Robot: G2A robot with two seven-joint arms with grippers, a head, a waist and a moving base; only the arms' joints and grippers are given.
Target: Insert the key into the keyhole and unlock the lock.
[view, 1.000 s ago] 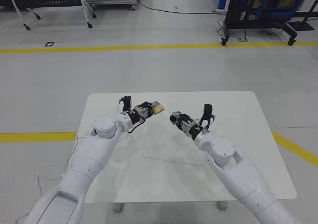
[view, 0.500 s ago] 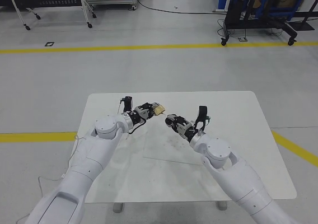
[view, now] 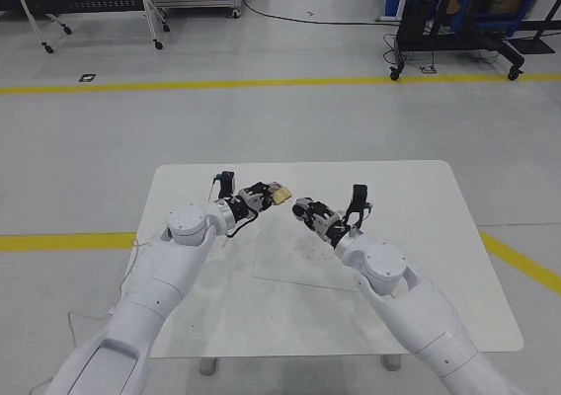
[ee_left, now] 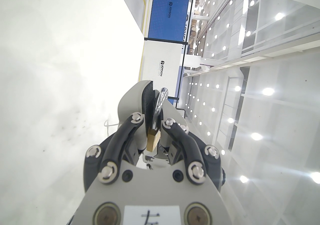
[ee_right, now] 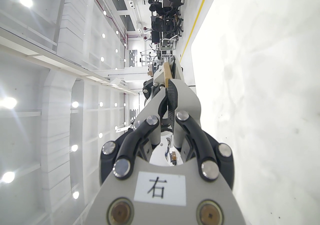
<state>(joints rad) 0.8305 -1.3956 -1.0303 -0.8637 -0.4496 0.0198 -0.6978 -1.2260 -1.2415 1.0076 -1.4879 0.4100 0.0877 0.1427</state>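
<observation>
A brass padlock [view: 280, 194] with a silver shackle [ee_left: 160, 102] is held above the white table, with my left gripper [view: 269, 193] shut on it. In the left wrist view its brass body [ee_left: 153, 139] sits between the fingers. My right gripper [view: 303, 207] is close beside the lock, pointing at it, its pads pressed together. The key is hidden between those pads. From the right wrist view the gripper [ee_right: 170, 86] lines up with the lock's brass edge [ee_right: 167, 71] just beyond its fingertips.
The white table [view: 409, 197] lies under both arms, bare apart from faint scuff marks [view: 305, 257]. Its far edge runs just behind the grippers. Yellow floor lines [view: 261, 84] and wheeled racks [view: 458, 39] stand well away from the table.
My right gripper has shifted a little to the left, closer to the padlock. The left arm has kept the lock in the same spot.
</observation>
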